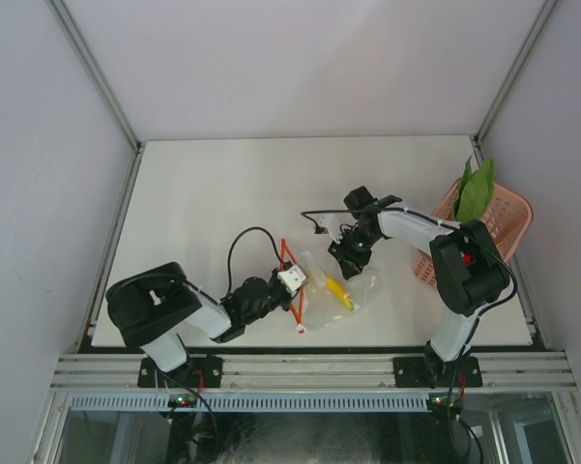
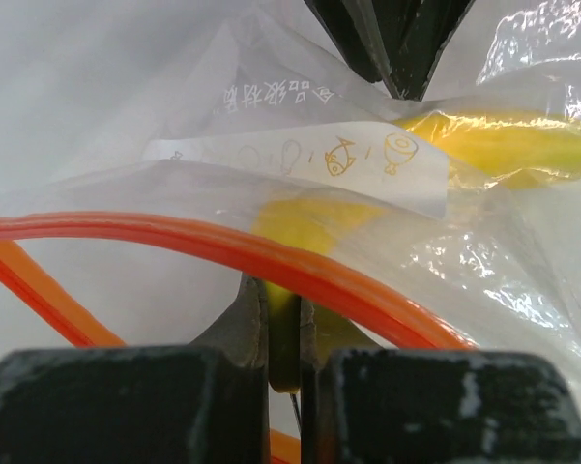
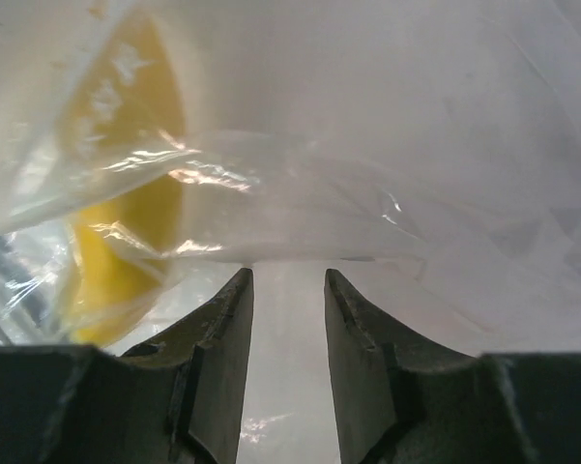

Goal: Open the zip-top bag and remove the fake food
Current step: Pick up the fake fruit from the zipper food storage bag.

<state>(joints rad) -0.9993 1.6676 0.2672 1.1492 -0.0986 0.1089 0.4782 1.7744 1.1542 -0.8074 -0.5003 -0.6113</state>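
Observation:
The zip-top bag (image 1: pixel 340 280) lies mid-table, its red-orange zipper strip (image 1: pixel 291 266) facing my left arm. A yellow banana (image 1: pixel 334 290) shows inside it. My left gripper (image 1: pixel 290 285) is shut on the bag's zipper edge; in the left wrist view its jaws (image 2: pixel 283 295) pinch plastic just under the orange strip (image 2: pixel 271 253), with the white label (image 2: pixel 300 159) and banana (image 2: pixel 503 140) beyond. My right gripper (image 1: pixel 351 259) is part open at the bag's far side; in the right wrist view (image 3: pixel 288 275) clear film fills the narrow gap between its fingers, with the banana (image 3: pixel 126 203) at left. Other food pieces are not visible in the bag.
A pink lattice basket (image 1: pixel 508 217) stands at the table's right edge, with a green leafy vegetable (image 1: pixel 476 188) sticking out of it. The right gripper's dark fingers (image 2: pixel 387 39) show at the top of the left wrist view.

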